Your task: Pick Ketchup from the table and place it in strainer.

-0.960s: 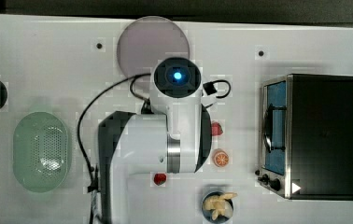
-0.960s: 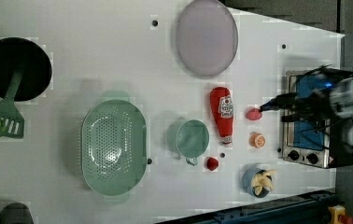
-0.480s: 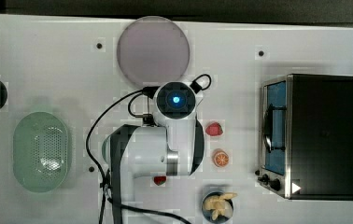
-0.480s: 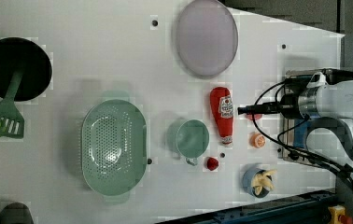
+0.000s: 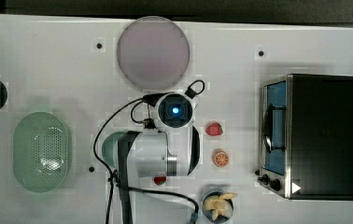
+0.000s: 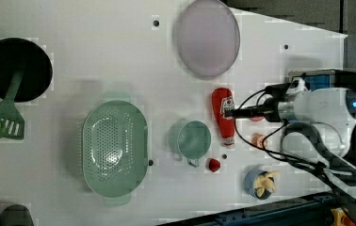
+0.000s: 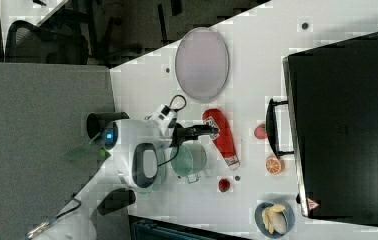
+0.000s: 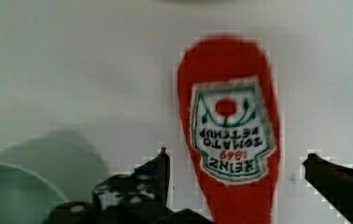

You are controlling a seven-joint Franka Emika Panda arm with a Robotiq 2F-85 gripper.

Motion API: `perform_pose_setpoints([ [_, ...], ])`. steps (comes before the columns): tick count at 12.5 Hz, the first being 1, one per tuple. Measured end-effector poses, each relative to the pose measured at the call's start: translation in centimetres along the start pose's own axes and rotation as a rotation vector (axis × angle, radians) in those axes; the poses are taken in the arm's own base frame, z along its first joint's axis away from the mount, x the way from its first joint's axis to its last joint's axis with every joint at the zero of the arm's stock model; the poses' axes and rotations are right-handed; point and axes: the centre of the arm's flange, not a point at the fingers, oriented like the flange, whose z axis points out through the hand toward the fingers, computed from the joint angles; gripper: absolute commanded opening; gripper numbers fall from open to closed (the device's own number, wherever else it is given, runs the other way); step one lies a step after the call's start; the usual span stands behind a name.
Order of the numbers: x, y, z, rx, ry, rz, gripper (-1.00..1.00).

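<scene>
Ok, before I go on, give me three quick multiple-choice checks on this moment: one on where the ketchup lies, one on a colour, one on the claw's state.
1. Where does the ketchup lie?
A. in the strainer
B. on the table beside the green cup
C. on the mauve plate

2. What colour is the strainer?
A. pale mint green
B. black
C. orange

3. How is the claw?
A. shut on the ketchup
B. open, a finger on each side of the bottle
C. shut on the cup

Key: 1 B, since the left view shows the bottle flat on the table next to the green cup. 2 A, as the perforated basket is mint green. 3 B, because the wrist view shows gaps between both fingers and the bottle.
</scene>
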Motion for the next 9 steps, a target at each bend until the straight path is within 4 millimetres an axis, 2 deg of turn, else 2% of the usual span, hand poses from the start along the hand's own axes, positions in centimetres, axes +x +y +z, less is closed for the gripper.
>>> perform_pose_setpoints([
  [2,-0.3,0.3,3.2,0.006,-0.009,-0.004,1.0],
  [3,-0.7,0.4,4.7,0.012,-0.025,-0.002,0.93],
  [5,-1.2,0.4,7.0,0.023,-0.039,-0.001,0.43],
  [6,-1.4,0.4,7.6,0.025,-0.05,-0.006,0.25],
  [9,-1.2,0.0,6.4,0.016,-0.018,-0.022,0.25],
])
